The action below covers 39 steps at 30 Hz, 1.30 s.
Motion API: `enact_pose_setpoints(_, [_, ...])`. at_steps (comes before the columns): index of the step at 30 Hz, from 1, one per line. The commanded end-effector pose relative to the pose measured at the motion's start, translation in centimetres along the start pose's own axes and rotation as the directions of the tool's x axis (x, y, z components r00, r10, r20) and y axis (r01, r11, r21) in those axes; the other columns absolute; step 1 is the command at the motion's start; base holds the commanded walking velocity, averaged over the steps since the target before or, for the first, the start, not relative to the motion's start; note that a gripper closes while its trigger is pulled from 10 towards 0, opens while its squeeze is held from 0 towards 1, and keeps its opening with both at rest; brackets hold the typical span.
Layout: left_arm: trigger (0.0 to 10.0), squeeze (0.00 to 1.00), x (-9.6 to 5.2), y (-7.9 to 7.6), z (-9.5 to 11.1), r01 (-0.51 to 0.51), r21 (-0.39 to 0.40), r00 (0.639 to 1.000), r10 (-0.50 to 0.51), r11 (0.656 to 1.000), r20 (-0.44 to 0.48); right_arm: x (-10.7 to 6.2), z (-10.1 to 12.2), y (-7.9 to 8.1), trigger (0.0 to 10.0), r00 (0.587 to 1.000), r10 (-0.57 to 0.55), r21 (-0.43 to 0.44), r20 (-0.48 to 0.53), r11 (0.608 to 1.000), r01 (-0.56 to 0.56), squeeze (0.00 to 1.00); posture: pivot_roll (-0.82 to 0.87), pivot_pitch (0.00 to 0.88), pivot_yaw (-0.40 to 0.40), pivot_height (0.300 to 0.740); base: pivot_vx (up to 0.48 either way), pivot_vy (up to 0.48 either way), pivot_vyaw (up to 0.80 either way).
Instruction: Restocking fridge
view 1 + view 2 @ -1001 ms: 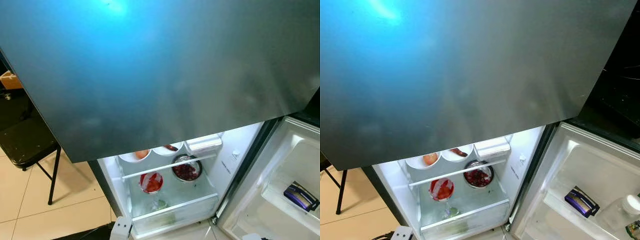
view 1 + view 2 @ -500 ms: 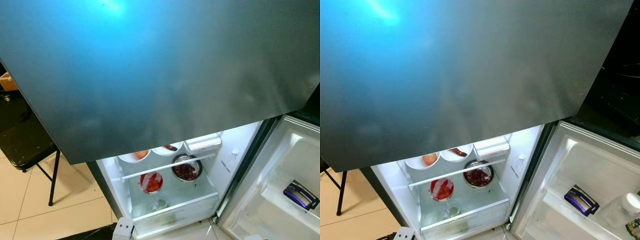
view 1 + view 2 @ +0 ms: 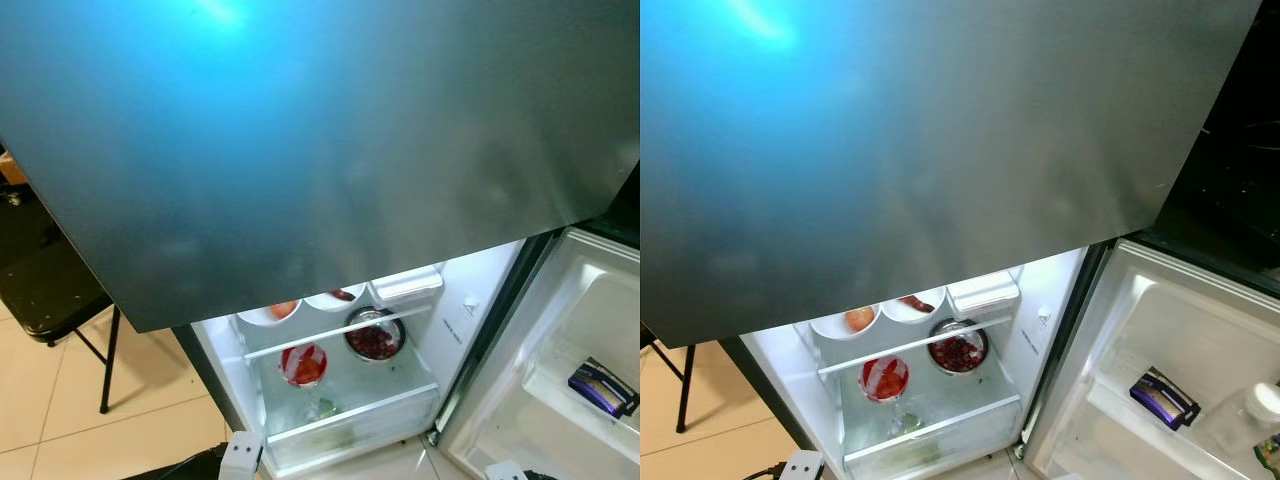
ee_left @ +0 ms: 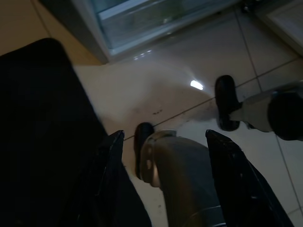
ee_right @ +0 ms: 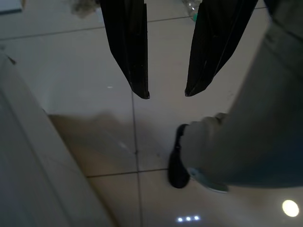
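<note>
The fridge stands before me with its grey upper door closed and its lit lower compartment open. On the upper shelf sit two white bowls, one holding an orange fruit, and a white box. Below are a steel bowl of red food and a red-filled cup above the crisper drawer. The open door on the right carries a purple packet and a bottle. My left gripper and right gripper hang open over the tiled floor, holding nothing.
A black folding chair stands left of the fridge. A white part of my left arm shows by the fridge's lower left corner. My own legs and black feet show below the grippers. Dark surfaces lie behind the open door at right.
The head view has shifted slightly. Nothing in the fridge or on its door has moved.
</note>
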<state>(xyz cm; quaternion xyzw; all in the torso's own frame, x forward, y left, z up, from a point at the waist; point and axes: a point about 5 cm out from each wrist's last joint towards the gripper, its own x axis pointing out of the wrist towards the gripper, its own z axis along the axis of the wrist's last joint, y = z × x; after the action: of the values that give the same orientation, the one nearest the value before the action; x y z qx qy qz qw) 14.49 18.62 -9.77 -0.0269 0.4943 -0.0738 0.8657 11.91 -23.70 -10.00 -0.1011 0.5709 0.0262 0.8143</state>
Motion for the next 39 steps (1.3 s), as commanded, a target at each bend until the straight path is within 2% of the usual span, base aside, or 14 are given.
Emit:
enact_pose_setpoints(1, [10.0, 0.00, -0.3, 1.0, -0.1, -0.031, -0.006, 1.000, 0.031, 1.000, -0.006, -0.1, -0.2, -0.5, 10.0, 1.000, -0.017, 0.039, -0.005, 0.999, 0.017, 0.00, 0.00, 0.000, -0.044, 0.740, 0.000, 0.000, 0.00])
enact_pose_setpoints(4, [10.0, 0.00, -0.3, 1.1, 0.3, -0.025, 0.014, 1.000, 0.025, 1.000, 0.010, -0.3, -0.4, -1.4, 10.0, 0.999, -0.043, 0.077, 0.001, 0.996, 0.043, 0.00, 0.00, 0.000, -0.049, 0.740, 0.000, 0.000, 0.00])
enact_pose_setpoints(6, [10.0, 0.00, -0.6, 1.5, -0.8, -0.032, 0.072, 0.999, 0.035, 0.997, -0.036, -0.3, -0.9, -1.6, 10.0, 0.998, -0.064, 0.107, -0.016, 0.992, 0.065, 0.00, 0.02, 0.000, -0.068, 0.740, 0.000, 0.000, 0.00])
enact_pose_setpoints(10, [10.0, 0.00, -0.9, 1.9, -1.7, -0.060, 0.037, 0.997, 0.062, 0.998, -0.054, -0.4, -1.1, -1.5, 10.0, 0.997, -0.069, 0.112, -0.020, 0.991, 0.071, 0.00, 0.00, 0.000, -0.070, 0.740, 0.000, 0.000, 0.00])
enact_pose_setpoints(15, [10.0, 0.00, -0.8, 1.2, -2.1, -0.051, 0.028, 0.997, 0.053, 0.998, -0.058, -0.3, -0.4, -1.5, 10.0, 0.997, -0.071, 0.112, 0.009, 0.991, 0.069, 0.00, -0.03, 0.000, -0.069, 0.740, 0.000, 0.000, 0.00])
enact_pose_setpoints(17, [10.0, 0.00, -0.5, 0.2, -2.2, -0.037, 0.020, 0.997, 0.038, 0.999, -0.064, -0.2, -0.5, -1.3, 10.0, 0.998, -0.061, 0.085, 0.001, 0.995, 0.061, 0.00, -0.03, 0.000, -0.071, 0.740, 0.000, 0.000, 0.00])
enact_pose_setpoints(22, [10.0, 0.00, 0.2, -1.9, -1.5, 0.018, 0.048, 0.999, -0.015, 0.999, -0.048, -0.3, -0.8, -1.3, 10.0, 0.998, -0.068, 0.085, -0.007, 0.994, 0.068, 0.00, -0.03, 0.000, -0.061, 0.740, 0.000, 0.000, 0.00])
enact_pose_setpoints(25, [10.0, 0.00, 0.3, -2.0, -1.4, 0.022, 0.056, 0.999, -0.019, 0.998, -0.048, -0.3, -0.8, -1.3, 10.0, 0.998, -0.070, 0.090, -0.008, 0.994, 0.070, 0.00, -0.03, 0.000, -0.061, 0.740, 0.000, 0.000, 0.00])
enact_pose_setpoints(27, [10.0, 0.00, 0.4, -2.3, -1.0, 0.041, 0.111, 0.998, -0.035, 0.993, -0.053, -0.2, -0.7, -0.8, 10.0, 0.998, -0.058, 0.077, -0.006, 0.995, 0.058, 0.00, -0.02, 0.000, -0.055, 0.740, 0.000, 0.000, 0.00])
enact_pose_setpoints(31, [10.0, 0.00, 0.5, -2.2, -0.3, 0.053, 0.151, 0.998, -0.046, 0.987, -0.050, -0.1, -0.8, -0.4, 10.0, 0.999, -0.053, 0.077, -0.006, 0.996, 0.053, 0.00, -0.02, 0.000, -0.042, 0.740, 0.000, 0.000, 0.00])
enact_pose_setpoints(39, [10.0, 0.00, 0.5, -1.9, 0.1, 0.052, 0.168, 0.998, -0.044, 0.984, -0.046, -0.2, -1.5, -0.2, 10.0, 0.998, -0.053, 0.074, -0.024, 0.996, 0.055, 0.00, -0.02, 0.000, -0.041, 0.740, 0.000, 0.000, 0.00])
